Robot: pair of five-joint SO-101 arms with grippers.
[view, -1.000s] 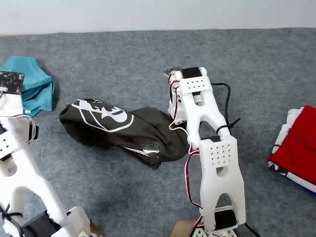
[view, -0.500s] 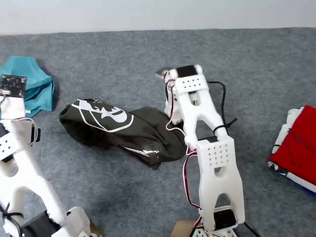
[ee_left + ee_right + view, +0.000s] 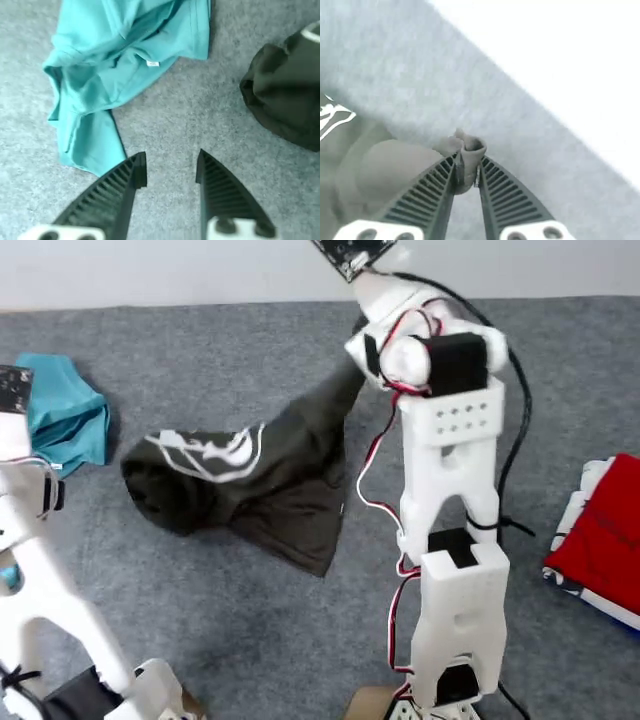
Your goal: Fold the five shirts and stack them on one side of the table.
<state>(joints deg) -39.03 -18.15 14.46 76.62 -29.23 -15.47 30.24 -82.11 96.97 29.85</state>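
Right gripper point(image 3: 468, 169) rose toward the table's far edge, pinched tight on dark shirt point(image 3: 265, 490), half lifted. Left gripper point(image 3: 170, 167), jaws apart, beside teal shirt point(image 3: 120, 50), left edge.

The desk point(image 3: 200, 340) is grey and felt-like across its whole surface. Along the top edge of the high view runs a plain white wall point(image 3: 150, 270), evenly lit.
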